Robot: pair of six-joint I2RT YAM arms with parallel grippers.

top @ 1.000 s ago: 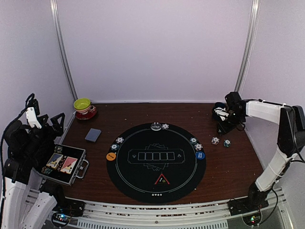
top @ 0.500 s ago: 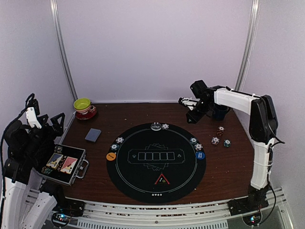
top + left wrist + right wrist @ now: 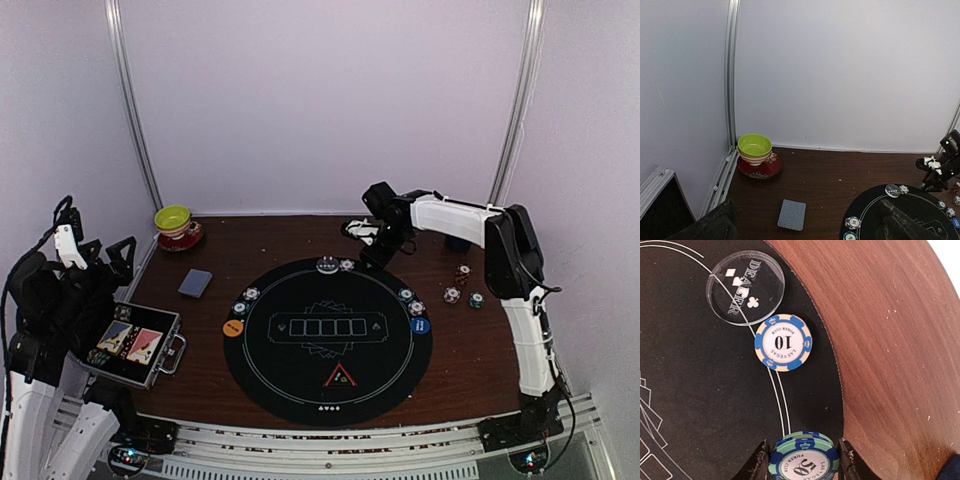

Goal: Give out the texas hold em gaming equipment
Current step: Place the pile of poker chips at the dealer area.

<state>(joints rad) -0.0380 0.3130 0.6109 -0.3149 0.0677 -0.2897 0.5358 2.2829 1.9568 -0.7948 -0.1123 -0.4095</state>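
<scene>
My right gripper [image 3: 803,466] is shut on a green-and-blue 50 poker chip [image 3: 802,460], held just above the black round mat [image 3: 700,390] near its far edge. Ahead of it lie a blue-and-cream 10 chip [image 3: 783,342] and a clear dealer button [image 3: 746,287]. From above, the right gripper [image 3: 372,250] hovers beside those two pieces. The deck of cards [image 3: 195,283] lies left of the mat. On the mat are an orange disc [image 3: 233,327], a blue disc [image 3: 420,325] and a red triangle [image 3: 340,377]. My left gripper [image 3: 97,250] is raised at the left, open and empty.
A yellow-green bowl on a red saucer [image 3: 178,225] stands at the back left. An open metal case [image 3: 135,343] sits at the near left under the left arm. Loose chips [image 3: 463,291] lie on the wood right of the mat. More chips sit on the mat's left rim [image 3: 246,300] and right rim [image 3: 411,301].
The right arm has swung left from the table's far right corner to the mat's far edge, carrying the chip. The left arm has not moved.
</scene>
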